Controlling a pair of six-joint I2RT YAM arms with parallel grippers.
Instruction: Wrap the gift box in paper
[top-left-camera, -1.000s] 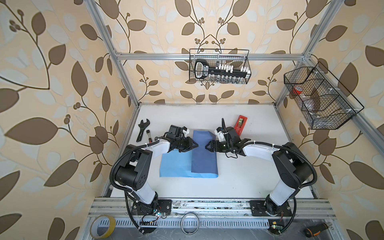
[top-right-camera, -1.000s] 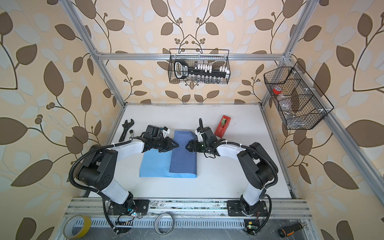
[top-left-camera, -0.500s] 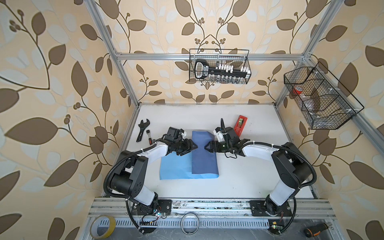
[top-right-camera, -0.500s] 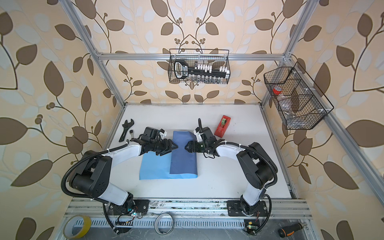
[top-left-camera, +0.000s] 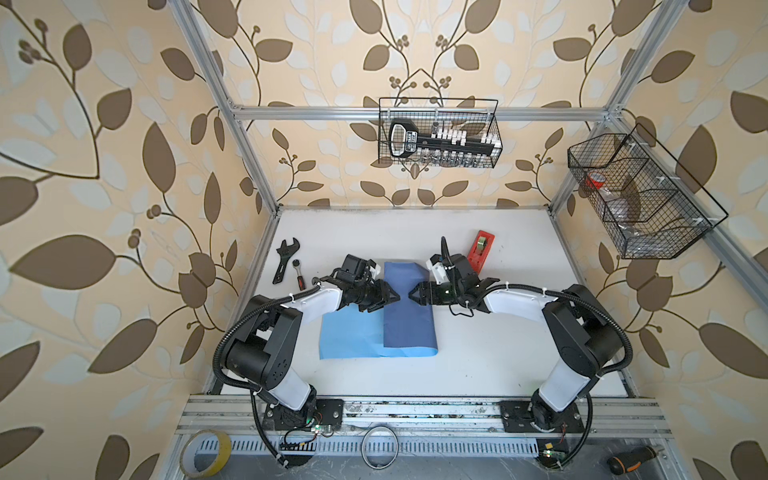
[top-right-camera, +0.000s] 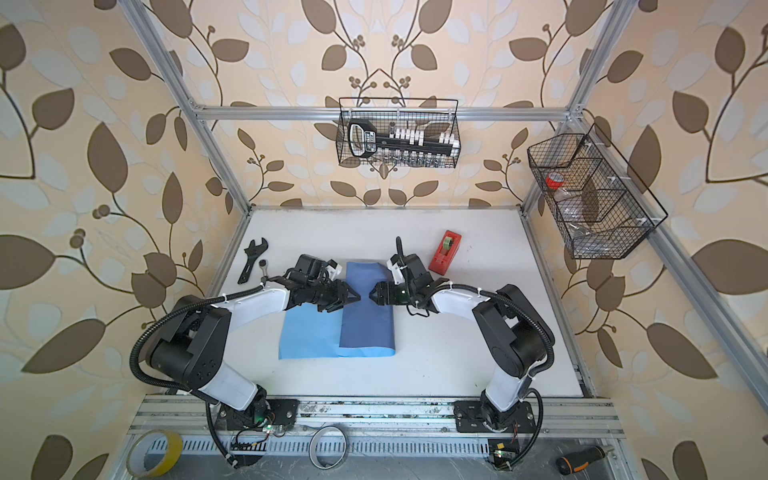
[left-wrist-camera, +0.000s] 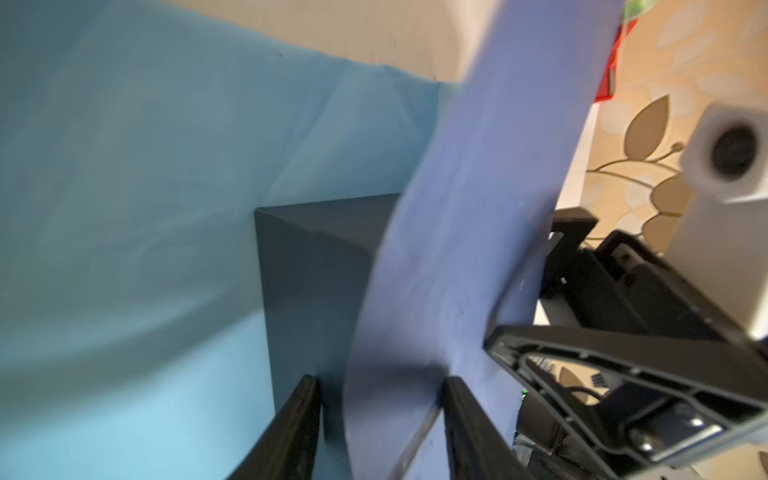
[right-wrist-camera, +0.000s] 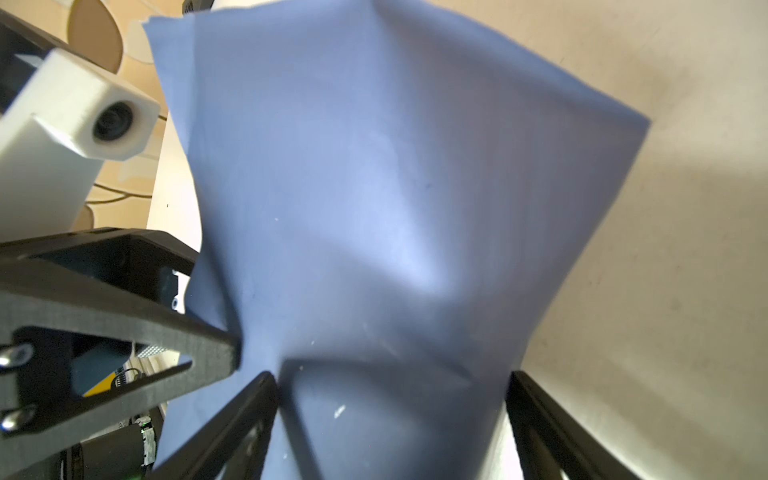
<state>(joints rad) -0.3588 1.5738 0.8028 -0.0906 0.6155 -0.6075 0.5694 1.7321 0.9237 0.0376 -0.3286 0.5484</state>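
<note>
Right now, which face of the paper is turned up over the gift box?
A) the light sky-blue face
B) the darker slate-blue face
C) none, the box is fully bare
B: in the left wrist view the darker flap of the paper curves over the gift box.

Red tape dispenser (top-left-camera: 481, 248), black wrench (top-left-camera: 284, 261) beside small ratchet (top-left-camera: 300, 279), hanging wire basket (top-left-camera: 436, 99), yellow tape roll (top-left-camera: 223, 451)

table (top-left-camera: 498, 353): white; on it: paper (top-left-camera: 349, 336), wrench (top-left-camera: 284, 259), ratchet (top-left-camera: 300, 277), red tape dispenser (top-left-camera: 481, 249)
</note>
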